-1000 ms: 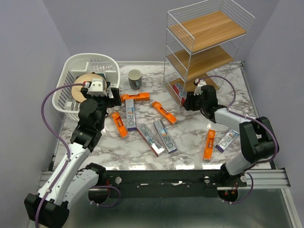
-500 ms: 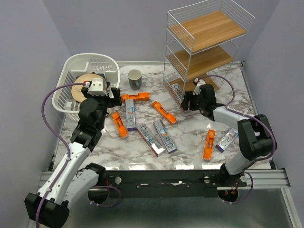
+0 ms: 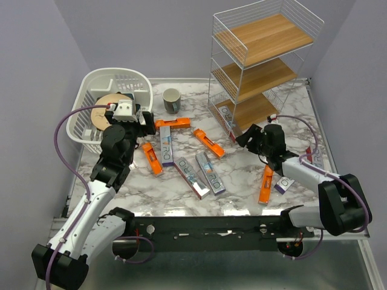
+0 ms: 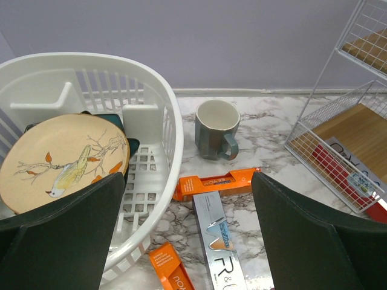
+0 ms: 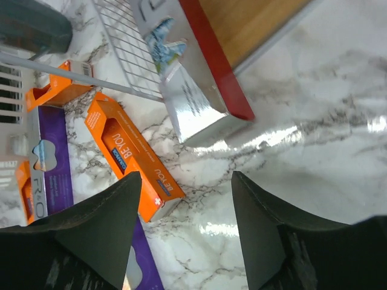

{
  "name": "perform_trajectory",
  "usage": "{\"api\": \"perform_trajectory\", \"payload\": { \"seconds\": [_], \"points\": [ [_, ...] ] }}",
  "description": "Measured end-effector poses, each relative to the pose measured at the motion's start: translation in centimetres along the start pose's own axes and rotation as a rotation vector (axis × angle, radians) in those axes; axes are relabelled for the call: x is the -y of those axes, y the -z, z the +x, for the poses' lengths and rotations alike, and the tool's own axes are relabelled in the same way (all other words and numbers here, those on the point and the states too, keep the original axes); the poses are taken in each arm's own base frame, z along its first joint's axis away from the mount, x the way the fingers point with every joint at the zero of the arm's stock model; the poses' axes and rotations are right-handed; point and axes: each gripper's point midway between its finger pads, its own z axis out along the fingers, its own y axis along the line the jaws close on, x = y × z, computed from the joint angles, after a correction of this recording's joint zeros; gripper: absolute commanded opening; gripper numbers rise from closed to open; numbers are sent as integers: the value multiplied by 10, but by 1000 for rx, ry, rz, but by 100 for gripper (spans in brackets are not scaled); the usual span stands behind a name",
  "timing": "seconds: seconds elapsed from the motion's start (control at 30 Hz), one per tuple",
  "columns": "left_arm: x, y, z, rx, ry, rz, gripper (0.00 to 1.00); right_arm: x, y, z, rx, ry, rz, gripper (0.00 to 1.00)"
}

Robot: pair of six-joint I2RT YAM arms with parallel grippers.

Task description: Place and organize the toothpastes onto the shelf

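The shelf (image 3: 261,66) stands at the back right. One white-red toothpaste box (image 3: 226,115) lies on its bottom board, and its end pokes out past the wire rail (image 5: 192,90). My right gripper (image 3: 250,138) hangs open and empty just in front of that box, over bare marble (image 5: 186,176). Several orange and silver-purple toothpastes lie loose on the table, among them an orange one (image 3: 208,142) (image 5: 130,154) left of the right gripper. My left gripper (image 3: 143,122) (image 4: 186,181) is wide open above an orange box (image 4: 221,183) and a silver box (image 4: 221,248).
A white dish basket (image 3: 91,81) holding a bird-painted plate (image 4: 60,160) sits at the back left, close to my left fingers. A grey mug (image 3: 172,100) stands between basket and shelf. Two more boxes, orange (image 3: 266,183) and silver (image 3: 289,179), lie at the near right.
My right gripper let go of the white-red box on the shelf's bottom board, opened, and drew back toward the near right. The left arm has stayed still.
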Motion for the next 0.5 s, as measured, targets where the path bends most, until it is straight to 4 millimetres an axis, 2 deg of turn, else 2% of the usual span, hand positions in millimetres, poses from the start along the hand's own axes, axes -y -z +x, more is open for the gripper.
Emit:
{"api": "perform_trajectory", "payload": {
  "seconds": [0.2, 0.3, 0.5],
  "points": [
    [1, -1, 1, -3, 3, 4, 99, 14, 1, 23, -5, -257, 44, 64],
    [1, -1, 2, -6, 5, 4, 99, 16, -3, 22, 22, -362, 57, 58],
    [2, -2, 3, -10, 6, 5, 99, 19, -17, 17, 76, -479, 61, 54]
  ]
}}
